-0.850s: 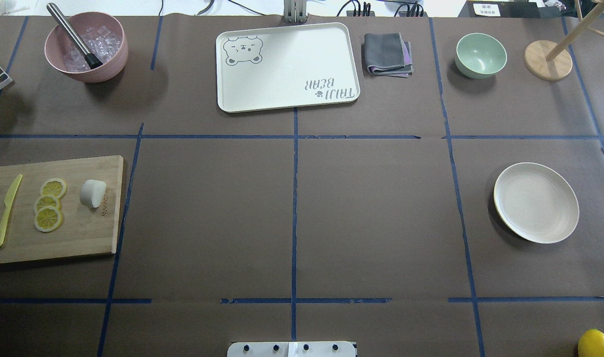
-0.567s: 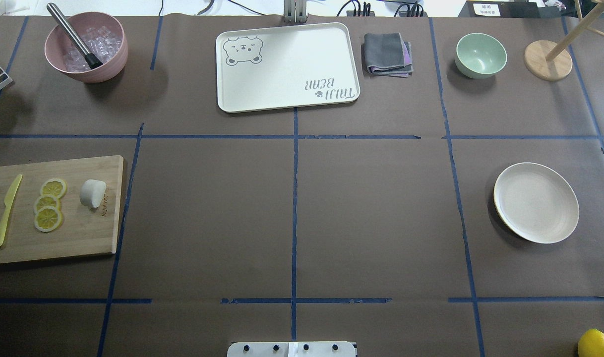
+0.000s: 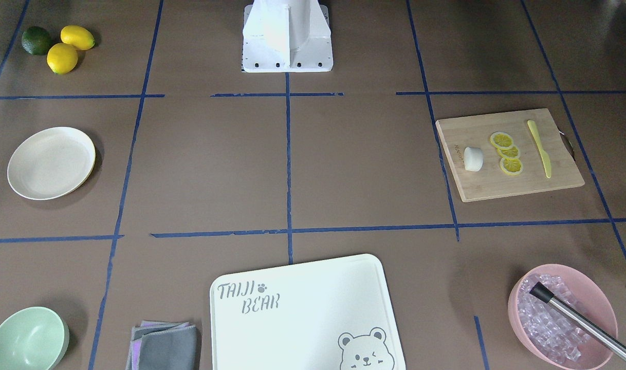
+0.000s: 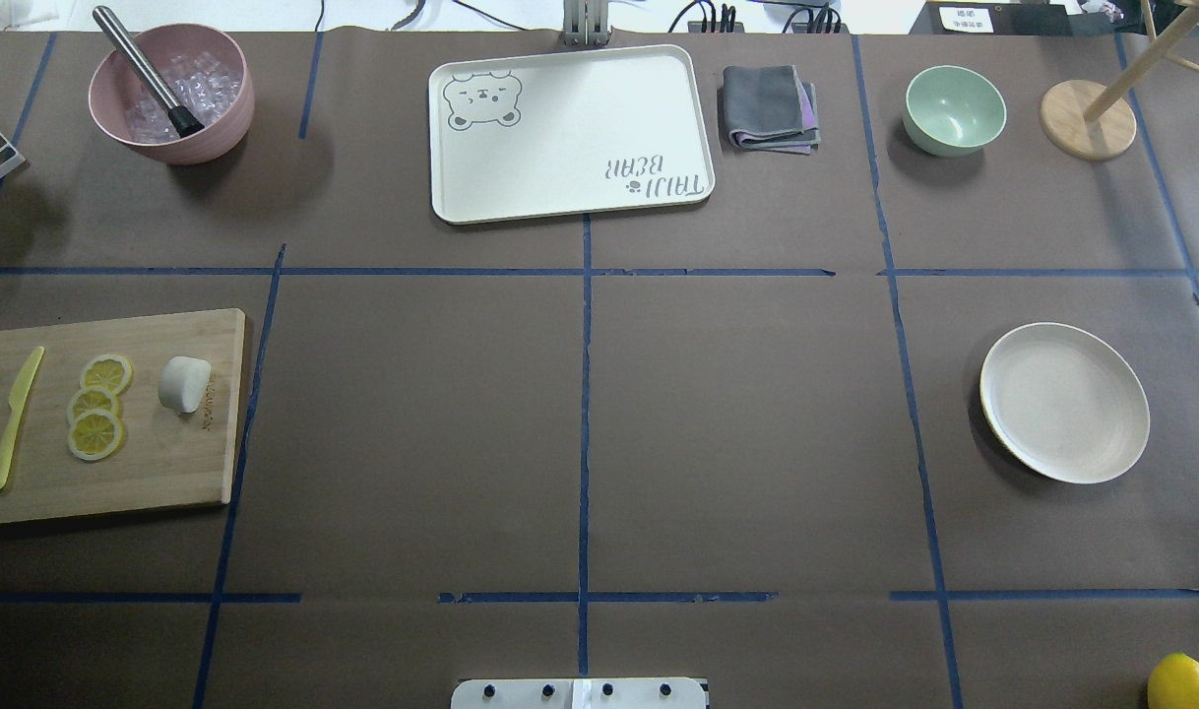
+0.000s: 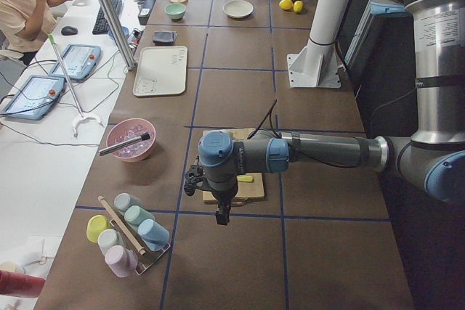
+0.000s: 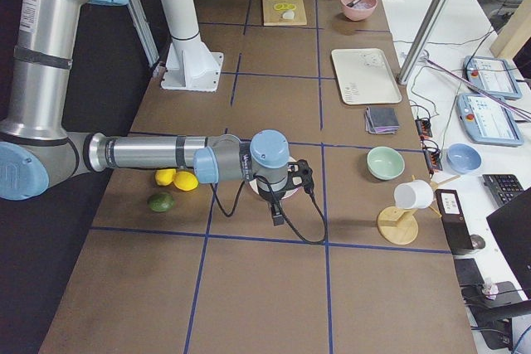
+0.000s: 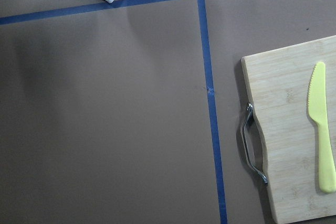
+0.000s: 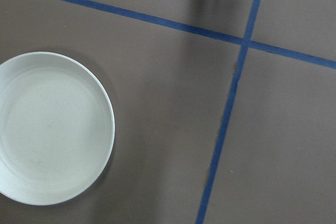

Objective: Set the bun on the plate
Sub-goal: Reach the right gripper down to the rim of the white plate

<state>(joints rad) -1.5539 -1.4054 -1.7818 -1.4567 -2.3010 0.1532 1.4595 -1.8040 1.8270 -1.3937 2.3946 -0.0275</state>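
Observation:
The bun [image 4: 184, 383] is a small white lump lying on the wooden cutting board [image 4: 157, 463] at the table's left, beside the lemon slices; the front-facing view has the bun [image 3: 473, 158] at its right. The plate [image 4: 1064, 402] sits bare at the table's right, and the plate [image 8: 52, 129] fills the lower left of the right wrist view. My left gripper [image 5: 193, 179] hangs above the board's outer end. My right gripper [image 6: 300, 177] hovers by the plate. Both show only in the side views, so I cannot tell whether either is open or shut.
On the board lie lemon slices [image 4: 97, 404] and a yellow knife [image 4: 14, 418]. Along the far edge stand a pink bowl of ice [image 4: 171, 94], a bear-printed tray [image 4: 570, 133], a folded cloth [image 4: 769, 106], a green bowl [image 4: 954, 110] and a wooden stand [image 4: 1088, 120]. Lemons [image 3: 69, 46] lie near my right side.

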